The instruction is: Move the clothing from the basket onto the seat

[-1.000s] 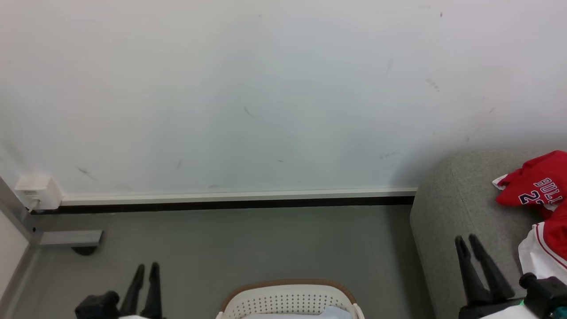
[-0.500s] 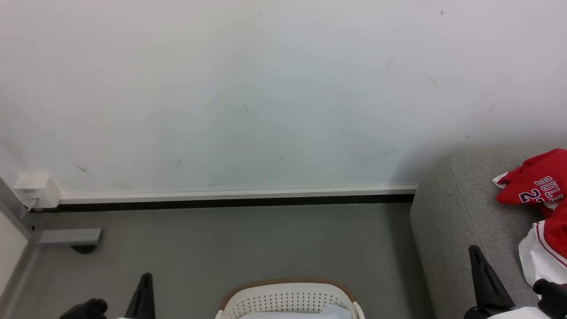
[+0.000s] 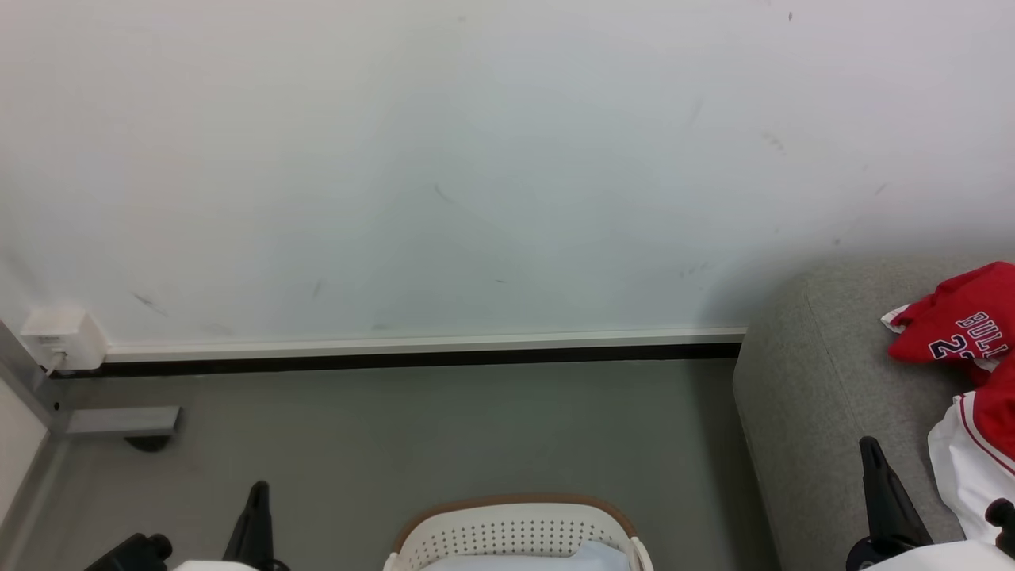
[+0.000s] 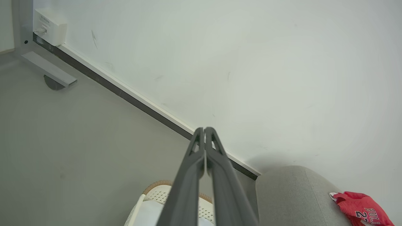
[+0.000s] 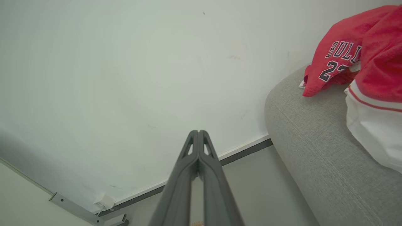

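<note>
The red clothing with white-and-navy lettering lies on the grey seat at the right edge of the head view, with a red-and-white piece in front of it. The same clothing lies on the seat in the right wrist view. The cream basket with a brown rim stands on the floor at bottom centre, a pale blue-grey cloth inside it. My left gripper is shut and holds nothing, left of the basket. My right gripper is shut and holds nothing, over the seat's arm.
A white wall with a dark skirting strip runs behind the grey floor. A white socket box and a grey metal foot sit at the far left. Bare floor lies between the basket and the wall.
Both grippers have shut from open, holding nothing, and both have dropped lower in the head view. The clothing on the seat has stayed put.
</note>
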### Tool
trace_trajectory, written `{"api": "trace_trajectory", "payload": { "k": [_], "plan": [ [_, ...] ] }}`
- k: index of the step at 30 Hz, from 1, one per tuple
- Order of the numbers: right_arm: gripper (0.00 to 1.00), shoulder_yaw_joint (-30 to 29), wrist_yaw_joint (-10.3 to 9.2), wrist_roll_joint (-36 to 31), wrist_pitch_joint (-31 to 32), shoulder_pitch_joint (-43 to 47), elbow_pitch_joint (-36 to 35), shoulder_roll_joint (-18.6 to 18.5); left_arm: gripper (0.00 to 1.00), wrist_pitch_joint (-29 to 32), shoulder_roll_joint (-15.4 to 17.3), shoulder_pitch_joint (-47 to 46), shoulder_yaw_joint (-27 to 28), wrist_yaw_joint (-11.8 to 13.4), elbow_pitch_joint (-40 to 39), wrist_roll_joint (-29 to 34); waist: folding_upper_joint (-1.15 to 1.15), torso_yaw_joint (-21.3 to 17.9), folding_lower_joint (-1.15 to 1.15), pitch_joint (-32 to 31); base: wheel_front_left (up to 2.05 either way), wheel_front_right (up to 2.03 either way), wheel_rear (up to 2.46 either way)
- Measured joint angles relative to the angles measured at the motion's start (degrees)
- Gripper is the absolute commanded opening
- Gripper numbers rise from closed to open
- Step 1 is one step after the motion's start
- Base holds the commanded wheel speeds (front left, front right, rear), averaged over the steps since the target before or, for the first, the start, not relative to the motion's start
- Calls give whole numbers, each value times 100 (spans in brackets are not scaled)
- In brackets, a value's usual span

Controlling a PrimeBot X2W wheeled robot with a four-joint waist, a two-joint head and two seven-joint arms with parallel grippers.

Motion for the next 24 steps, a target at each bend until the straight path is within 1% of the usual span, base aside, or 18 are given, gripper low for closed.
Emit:
{"api": "trace_trajectory", "payload": {
  "k": [8,24],
  "plan": [
    [0,-137,0,533,164,-17,-10,74,0,182,-35,-27,80,-57,-67,-632,0,-10,0,24,0,0,0],
    [0,-398,0,1459,464,-76,-23,175,0,478,-76,-89,213,-158,-196,-1699,0,-28,1,73,0,0,0]
  ]
}}
